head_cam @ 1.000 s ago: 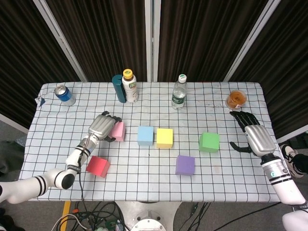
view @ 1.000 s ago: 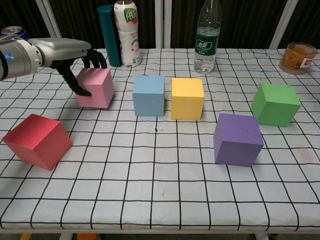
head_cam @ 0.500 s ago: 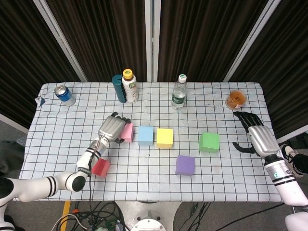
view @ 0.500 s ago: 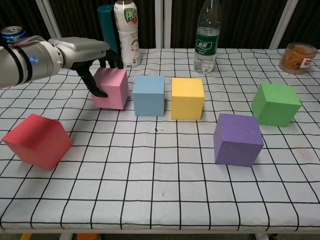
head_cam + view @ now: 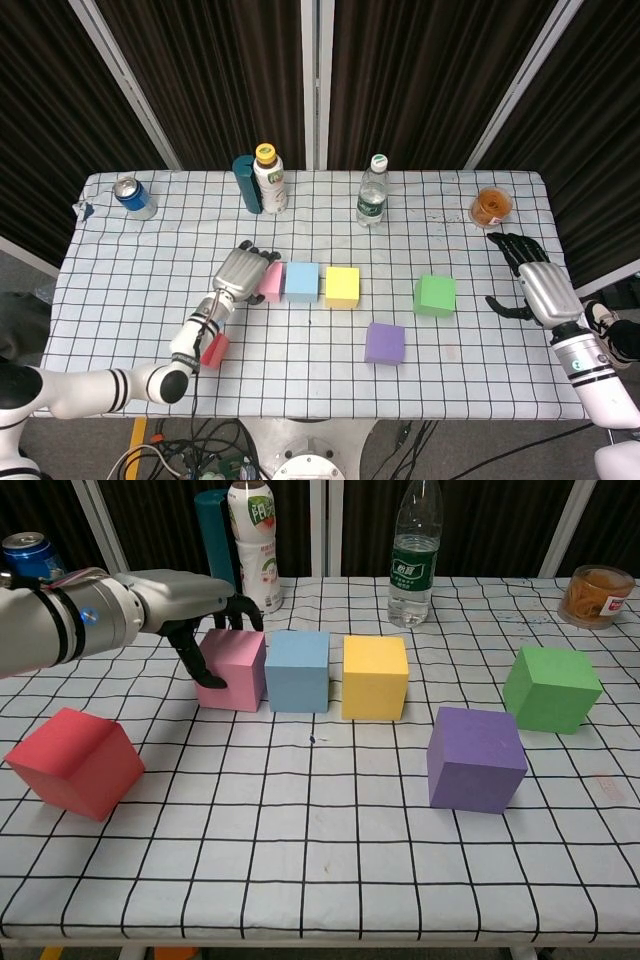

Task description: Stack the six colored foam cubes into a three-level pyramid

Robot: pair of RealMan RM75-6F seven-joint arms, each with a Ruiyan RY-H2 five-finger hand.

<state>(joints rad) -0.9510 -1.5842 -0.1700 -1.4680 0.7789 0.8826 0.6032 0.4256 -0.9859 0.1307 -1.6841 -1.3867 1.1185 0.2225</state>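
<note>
Both arms are white with black bands at the wrist; the left hand [image 5: 205, 605] and right hand [image 5: 530, 285] have silver backs and black fingers.

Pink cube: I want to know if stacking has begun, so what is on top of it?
No cube sits on the pink cube. Only the left hand is at it, resting against its left side. The cube's back is hidden from view.

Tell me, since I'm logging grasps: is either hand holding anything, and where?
The left hand only rests against the pink cube's left side, without gripping it. The right hand holds nothing.
</note>
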